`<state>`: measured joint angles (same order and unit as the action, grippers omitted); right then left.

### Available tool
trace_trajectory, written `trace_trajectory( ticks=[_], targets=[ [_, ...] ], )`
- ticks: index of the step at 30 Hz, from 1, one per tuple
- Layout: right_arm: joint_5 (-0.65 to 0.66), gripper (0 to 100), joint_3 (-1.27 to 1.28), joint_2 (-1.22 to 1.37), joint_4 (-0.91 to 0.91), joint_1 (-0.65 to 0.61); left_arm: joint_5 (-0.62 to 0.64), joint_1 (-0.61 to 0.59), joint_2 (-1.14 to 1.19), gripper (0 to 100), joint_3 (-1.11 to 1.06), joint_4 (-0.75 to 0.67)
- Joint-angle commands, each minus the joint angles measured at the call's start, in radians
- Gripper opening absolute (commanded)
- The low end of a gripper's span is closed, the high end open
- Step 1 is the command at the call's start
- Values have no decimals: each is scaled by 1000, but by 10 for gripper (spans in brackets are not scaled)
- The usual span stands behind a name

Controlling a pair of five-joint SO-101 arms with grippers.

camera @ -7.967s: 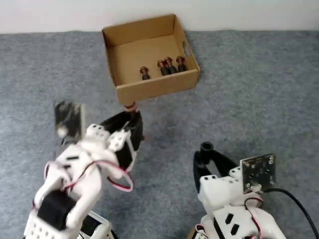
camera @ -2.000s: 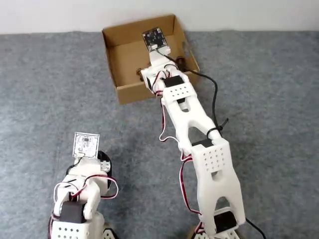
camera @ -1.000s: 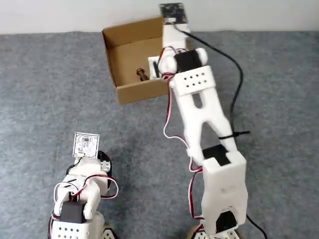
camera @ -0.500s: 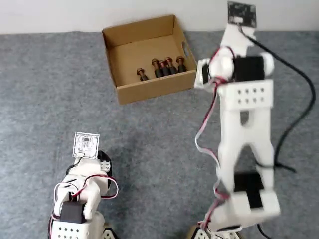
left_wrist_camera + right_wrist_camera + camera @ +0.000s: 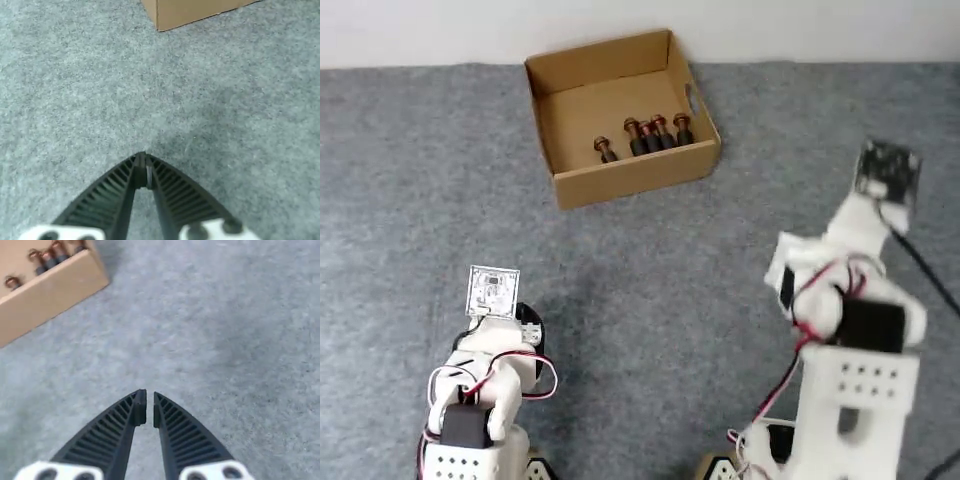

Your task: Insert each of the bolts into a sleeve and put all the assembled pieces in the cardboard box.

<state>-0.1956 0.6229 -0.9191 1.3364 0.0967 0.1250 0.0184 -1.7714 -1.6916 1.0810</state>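
Nearest, the left gripper (image 5: pixel 145 169) hangs low over the carpet (image 5: pixel 650 280), jaws together and empty. The right gripper (image 5: pixel 149 410) sits over bare carpet too, jaws all but together with only a thin slit, gripping nothing. Farther off, by the wall, the box (image 5: pixel 630 182) holds five assembled pieces (image 5: pixel 646 135) along its front wall, four bunched and one a little apart. No loose bolt or sleeve lies on the carpet, so the job looks finished.
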Motion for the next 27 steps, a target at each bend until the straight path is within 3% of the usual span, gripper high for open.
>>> trace_trajectory(
  ticks=[1, 11, 22, 27],
  targets=[
    [31, 9, 204, -145, -130, 35, -2, -8, -8, 7, 5, -23],
    [157, 9, 677, -501, -357, 48, -2, -8, -8, 7, 5, -23],
    [232, 9, 984, -878, -252, 22, -2, -8, -8, 7, 5, -23],
    [224, 9, 1040, -888, -200, -36, -2, -8, -6, 7, 5, -23]
  ],
)
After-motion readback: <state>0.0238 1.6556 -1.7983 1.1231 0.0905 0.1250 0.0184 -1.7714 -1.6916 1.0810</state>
